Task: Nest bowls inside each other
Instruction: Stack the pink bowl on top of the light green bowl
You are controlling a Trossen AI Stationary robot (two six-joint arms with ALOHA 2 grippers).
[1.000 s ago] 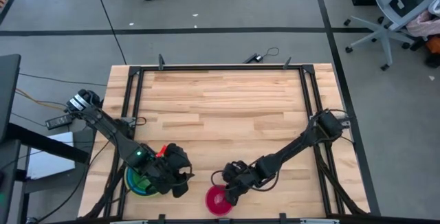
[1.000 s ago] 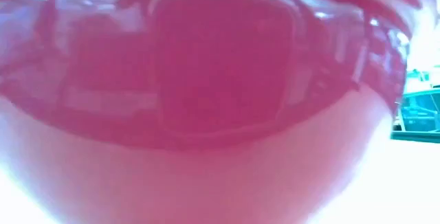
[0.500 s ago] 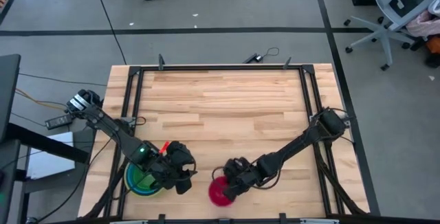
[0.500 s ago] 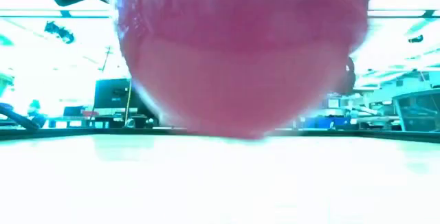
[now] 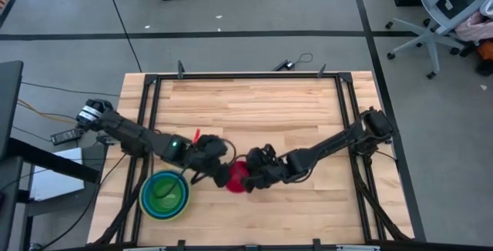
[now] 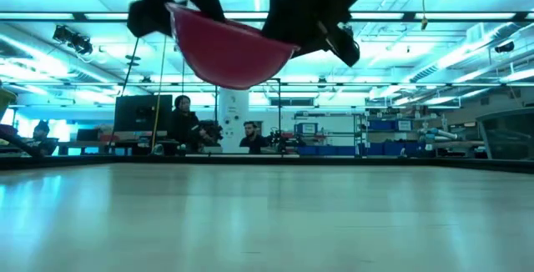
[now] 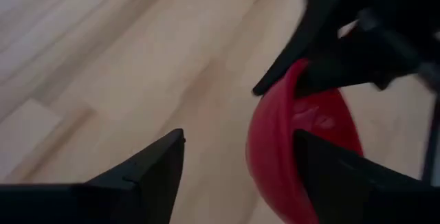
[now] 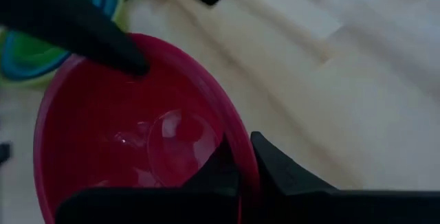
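Two dark arms meet over the middle of the pale wooden tabletop (image 5: pixel 254 112). At the near left sits the stack of round plastic bowls (image 5: pixel 165 195): a large lime-green one outermost, a blue one inside it, a small green one at the centre. The small magenta-pink plastic bowl (image 5: pixel 237 175) hangs tilted in the air, clear of the tabletop. The right gripper (image 5: pixel 252 179) is clamped on its rim, one finger inside and one outside. The left gripper (image 5: pixel 221 172), fingers spread apart, reaches in just beside the bowl's left edge.
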